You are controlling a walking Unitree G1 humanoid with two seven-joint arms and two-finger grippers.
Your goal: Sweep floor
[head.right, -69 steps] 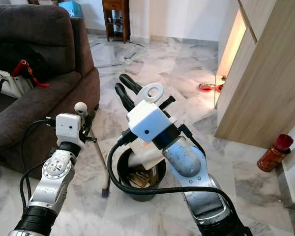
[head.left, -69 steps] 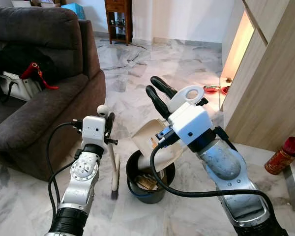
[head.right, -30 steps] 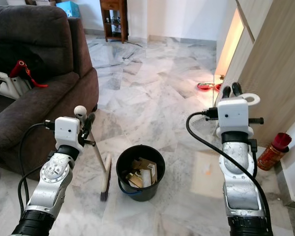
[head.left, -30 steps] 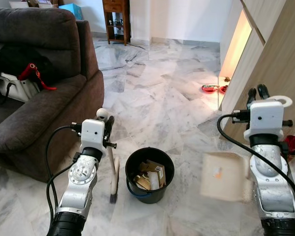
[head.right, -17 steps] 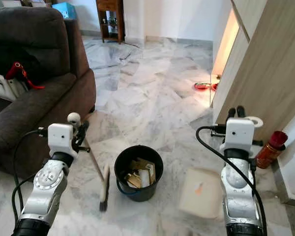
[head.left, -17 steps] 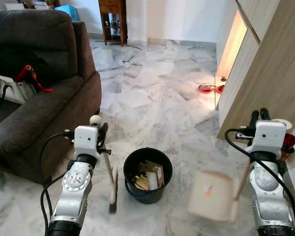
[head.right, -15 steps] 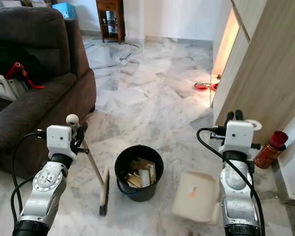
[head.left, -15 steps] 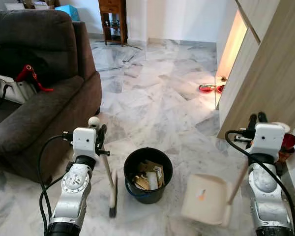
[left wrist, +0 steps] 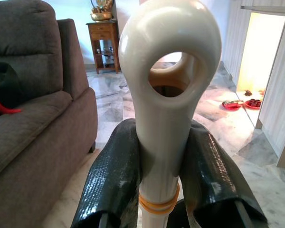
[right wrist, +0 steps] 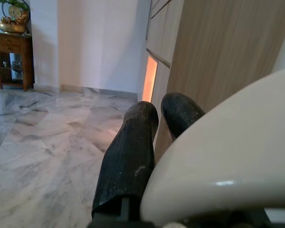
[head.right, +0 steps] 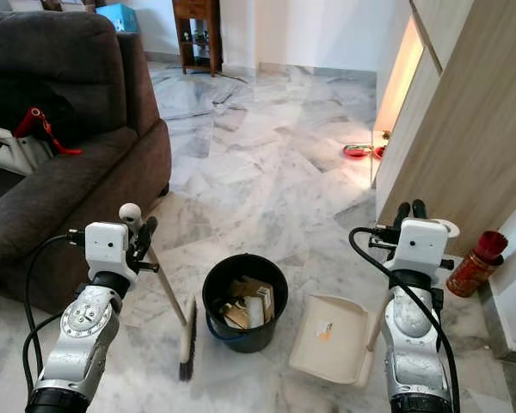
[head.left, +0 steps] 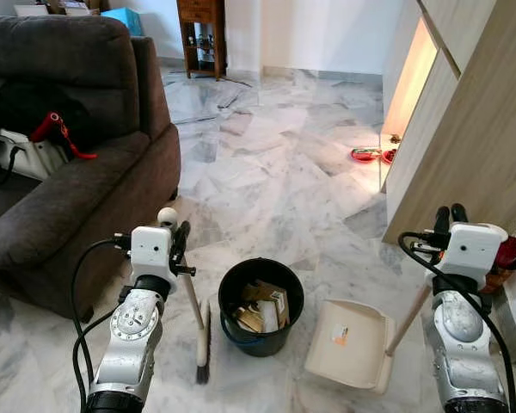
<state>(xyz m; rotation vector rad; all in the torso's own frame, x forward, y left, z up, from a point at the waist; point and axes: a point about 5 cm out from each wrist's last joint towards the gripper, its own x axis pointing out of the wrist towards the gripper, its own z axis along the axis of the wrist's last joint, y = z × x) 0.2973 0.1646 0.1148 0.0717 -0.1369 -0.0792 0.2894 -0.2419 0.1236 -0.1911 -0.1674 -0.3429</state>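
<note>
My left gripper (head.left: 179, 237) is shut on the cream handle of a broom (head.left: 192, 303), whose brush head (head.left: 203, 346) rests on the marble floor left of a black bucket (head.left: 230, 280). In the left wrist view the fingers (left wrist: 110, 183) clamp the broom handle (left wrist: 167, 95) just below its ring end. The bucket holds paper and card scraps. My right gripper (head.left: 450, 215) is shut on the long handle (head.left: 408, 320) of a cream dustpan (head.left: 348, 346), which lies on the floor right of the bucket. The dustpan's handle ring (right wrist: 228, 175) sits behind the right fingers (right wrist: 130, 147).
A dark brown sofa (head.left: 69, 189) with a white bag (head.left: 21, 153) stands on the left. A wooden cabinet wall (head.left: 469, 129) runs along the right, with a red tin (head.left: 506, 256) at its foot and red bowls (head.left: 368, 155) further off. Open marble floor lies ahead.
The dustpan, earlier tipped over the bucket, has swung right and come down onto the floor beside it. The left arm keeps the broom in about the same place.
</note>
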